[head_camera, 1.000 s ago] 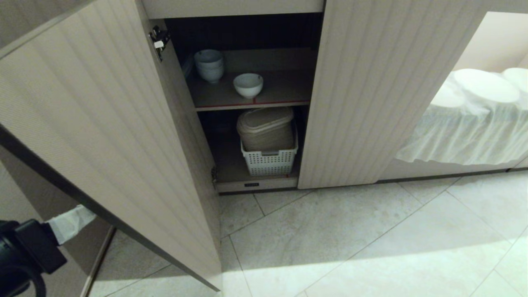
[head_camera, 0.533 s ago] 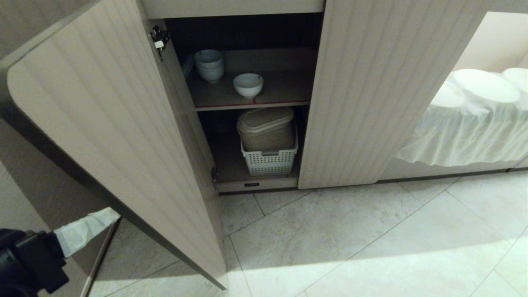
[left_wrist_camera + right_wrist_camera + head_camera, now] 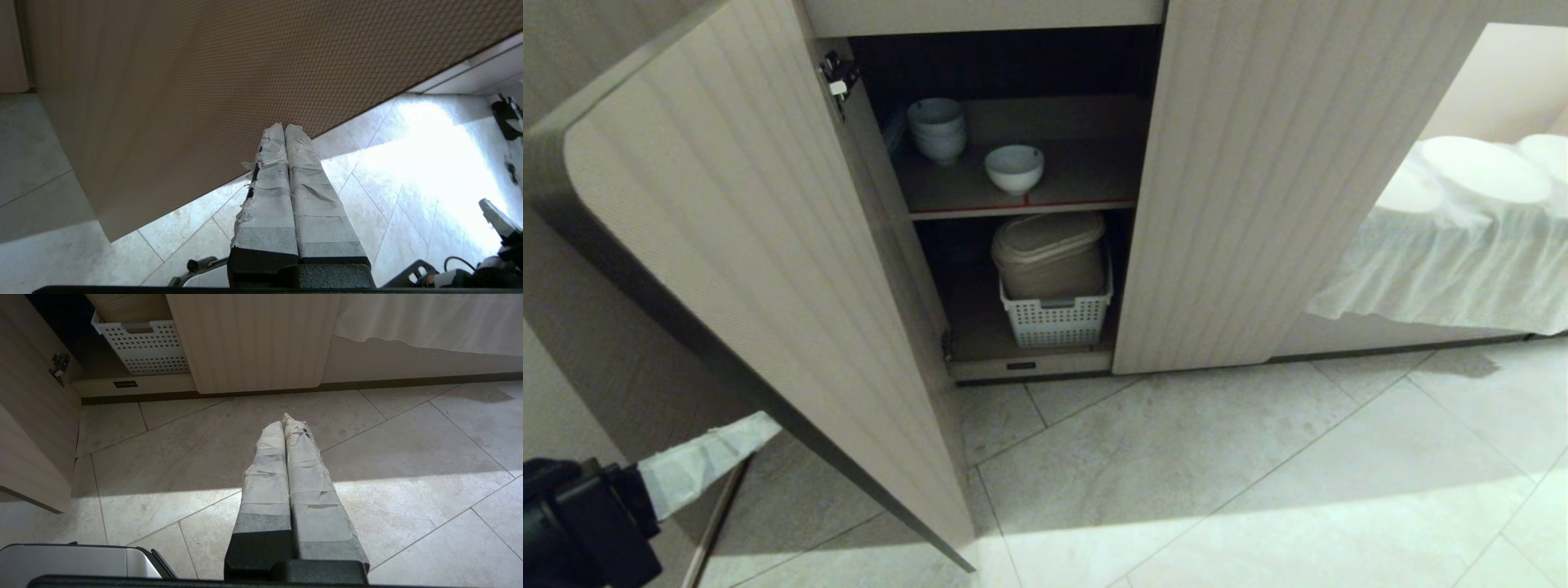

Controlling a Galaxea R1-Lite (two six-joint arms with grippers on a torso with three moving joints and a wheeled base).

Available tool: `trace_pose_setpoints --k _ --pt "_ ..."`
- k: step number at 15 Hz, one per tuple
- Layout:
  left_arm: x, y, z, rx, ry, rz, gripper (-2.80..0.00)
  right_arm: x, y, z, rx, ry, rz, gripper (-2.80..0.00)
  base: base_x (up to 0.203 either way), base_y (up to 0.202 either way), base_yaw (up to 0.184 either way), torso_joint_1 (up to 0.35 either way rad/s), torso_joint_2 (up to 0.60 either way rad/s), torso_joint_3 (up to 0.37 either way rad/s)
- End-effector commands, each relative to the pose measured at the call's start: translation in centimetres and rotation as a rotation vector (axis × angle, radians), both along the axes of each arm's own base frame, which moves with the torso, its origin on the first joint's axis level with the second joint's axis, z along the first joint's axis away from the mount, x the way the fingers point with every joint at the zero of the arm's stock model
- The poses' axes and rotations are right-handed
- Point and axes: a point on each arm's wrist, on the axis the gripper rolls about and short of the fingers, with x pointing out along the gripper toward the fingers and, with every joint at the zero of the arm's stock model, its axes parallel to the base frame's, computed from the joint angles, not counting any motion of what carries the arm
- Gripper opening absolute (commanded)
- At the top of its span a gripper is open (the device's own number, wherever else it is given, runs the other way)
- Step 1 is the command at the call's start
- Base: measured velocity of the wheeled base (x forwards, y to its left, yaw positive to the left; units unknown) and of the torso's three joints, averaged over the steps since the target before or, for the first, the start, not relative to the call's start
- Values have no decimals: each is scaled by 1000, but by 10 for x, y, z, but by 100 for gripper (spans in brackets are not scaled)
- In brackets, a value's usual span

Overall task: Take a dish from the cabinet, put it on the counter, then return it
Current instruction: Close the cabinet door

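- Nearest me, my left gripper [image 3: 768, 425] sits low at the bottom-left of the head view, its taped fingers [image 3: 302, 171] pressed together, jaws empty, reaching up and across with the tips at the lower edge of the open cabinet door [image 3: 752, 245].
- From the left wrist view, those tips sit right against the door's mesh-textured outer face; I can't tell for certain that they touch it.
- My right gripper [image 3: 286, 422] is out of the head view; its own camera shows it hovering over the tiled floor [image 3: 408, 457], jaws together, holding nothing, pointing toward the cabinet's base.
- Further in, the cabinet [image 3: 1258, 163] stands open: on the bottom shelf is a white perforated basket [image 3: 1058, 322] with a beige lidded bin [image 3: 1045, 253] in it.
- Deeper, on the red-edged shelf above, the dish [image 3: 1014, 168] sits upright near the front edge, apart from the stack of bowls [image 3: 937, 129] behind it to the left.
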Motion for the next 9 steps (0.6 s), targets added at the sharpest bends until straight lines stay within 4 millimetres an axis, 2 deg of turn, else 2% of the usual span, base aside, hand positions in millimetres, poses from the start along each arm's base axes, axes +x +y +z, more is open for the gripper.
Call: trace_pose_setpoints --k 1,9 --pt "1 -2 0 0 5 -20 -280 0 0 0 0 0 0 -280 0 0 0 0 0 0" --pt "30 -19 4 -4 -12 -37 -280 0 0 0 0 0 0 -280 0 0 0 0 0 0"
